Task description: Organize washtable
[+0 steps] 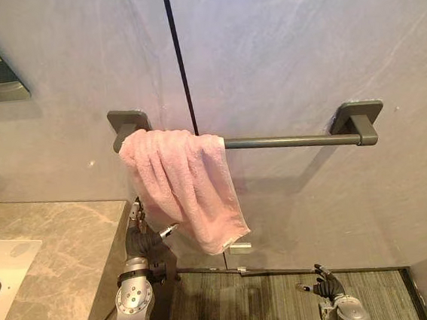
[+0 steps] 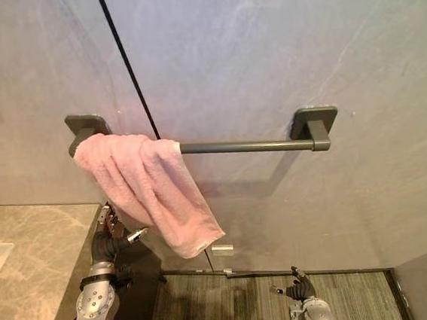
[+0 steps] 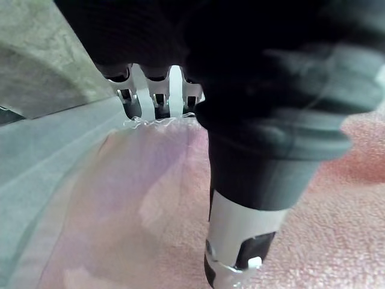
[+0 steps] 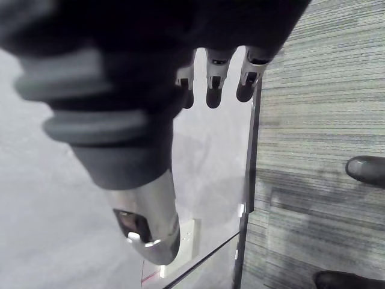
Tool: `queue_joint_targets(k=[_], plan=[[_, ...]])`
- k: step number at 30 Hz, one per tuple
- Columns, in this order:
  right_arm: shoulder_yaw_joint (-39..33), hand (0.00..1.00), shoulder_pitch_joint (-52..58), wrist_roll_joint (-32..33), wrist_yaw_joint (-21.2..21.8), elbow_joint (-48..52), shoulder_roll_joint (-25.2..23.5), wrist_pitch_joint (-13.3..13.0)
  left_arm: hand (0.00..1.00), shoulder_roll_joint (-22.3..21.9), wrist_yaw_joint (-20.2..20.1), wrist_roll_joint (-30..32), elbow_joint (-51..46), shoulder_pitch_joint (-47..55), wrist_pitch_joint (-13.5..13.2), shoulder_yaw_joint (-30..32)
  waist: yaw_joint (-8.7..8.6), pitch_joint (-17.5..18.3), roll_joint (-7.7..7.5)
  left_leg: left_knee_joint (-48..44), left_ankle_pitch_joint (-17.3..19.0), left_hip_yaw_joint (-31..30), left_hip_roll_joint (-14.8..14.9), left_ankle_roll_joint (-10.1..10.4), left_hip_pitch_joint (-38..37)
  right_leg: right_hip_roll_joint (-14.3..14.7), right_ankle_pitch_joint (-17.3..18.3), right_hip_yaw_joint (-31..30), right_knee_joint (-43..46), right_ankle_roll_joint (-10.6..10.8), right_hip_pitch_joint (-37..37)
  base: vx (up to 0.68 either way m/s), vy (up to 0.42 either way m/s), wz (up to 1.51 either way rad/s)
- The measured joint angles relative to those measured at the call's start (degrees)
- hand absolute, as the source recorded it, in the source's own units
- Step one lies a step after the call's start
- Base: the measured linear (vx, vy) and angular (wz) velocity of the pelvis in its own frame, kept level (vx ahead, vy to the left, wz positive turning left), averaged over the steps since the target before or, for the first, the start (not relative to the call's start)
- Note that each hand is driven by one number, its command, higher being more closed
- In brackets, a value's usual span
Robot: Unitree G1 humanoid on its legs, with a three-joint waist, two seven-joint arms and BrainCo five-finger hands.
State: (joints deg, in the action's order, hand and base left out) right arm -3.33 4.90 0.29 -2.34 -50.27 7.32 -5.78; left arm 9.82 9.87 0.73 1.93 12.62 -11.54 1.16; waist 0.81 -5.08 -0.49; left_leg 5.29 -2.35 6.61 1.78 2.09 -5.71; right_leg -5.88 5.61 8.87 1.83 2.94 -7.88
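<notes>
Left hand is up at the lower left edge of the pink towel, between the towel and the end of the stone surface. Its fingers look roughly straight, with the tips right at the towel's hem. The thumb is spread apart over the cloth. I see contact but no closed pinch, so I'm calling it open and holding nothing.

Right hand is low over the floor, well away from the towel. Fingers are relaxed and it's empty. Idle.

Towel is on the wall bar, but bunched at the bar's left end by the bracket. It hangs skewed, with one corner drooping lower toward the right. The rest of the bar is bare. The sink sits at the far left of the surface.

Step, my read: the towel is already hung and this is the tidy-up, getting a hold on the hanging edge to straighten it.

Next move needs:
- close thumb and fingers on the hem, with cloth actually between them
- pull along the bar toward the right, not down, since a downward tug could drag the towel off
- right hand could come up to take the other corner and even out the drape

Can't tell how much cloth hangs behind the bar, so balance is uncertain.
</notes>
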Motion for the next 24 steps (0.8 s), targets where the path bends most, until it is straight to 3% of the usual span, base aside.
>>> queue_joint_targets(k=[1,11,20,24], plan=[[0.0,0.00,0.0,-0.3,0.0,0.0,0.0,0.0,1.00,0.0,-0.2,0.0,0.5,-0.3,0.0,0.0,0.00,0.0,0.00,0.0,0.0,0.0,0.0,0.0,0.0,0.0,0.0,0.0,0.0,0.0,0.0,-0.04,-0.012,-0.01],[1.6,0.00,-0.2,-0.4,0.1,1.7,0.0,0.1,1.00,0.1,-2.1,0.0,3.8,-2.7,0.7,-1.1,-0.17,0.0,-0.02,0.1,0.0,0.8,0.1,0.0,-0.2,0.1,-0.4,-1.1,-0.6,0.3,0.0,-0.01,-0.014,-0.05],[4.4,0.00,-0.4,0.0,0.8,14.9,0.0,-0.4,1.00,0.2,-1.8,-0.4,3.8,-3.8,0.6,-1.0,-1.46,0.0,-0.08,0.1,0.0,1.5,0.1,0.0,-0.3,0.2,-1.3,-1.9,-1.6,0.3,0.0,-0.03,-0.009,-0.05],[6.8,0.00,0.2,0.7,1.9,25.5,0.2,-0.8,1.00,0.5,-0.9,-0.7,3.7,-3.9,0.4,-1.0,-1.58,-0.1,-0.10,0.1,0.0,1.8,0.1,0.0,-0.4,0.2,-1.3,-2.4,-1.6,0.4,0.1,-0.02,-0.016,-0.04]])
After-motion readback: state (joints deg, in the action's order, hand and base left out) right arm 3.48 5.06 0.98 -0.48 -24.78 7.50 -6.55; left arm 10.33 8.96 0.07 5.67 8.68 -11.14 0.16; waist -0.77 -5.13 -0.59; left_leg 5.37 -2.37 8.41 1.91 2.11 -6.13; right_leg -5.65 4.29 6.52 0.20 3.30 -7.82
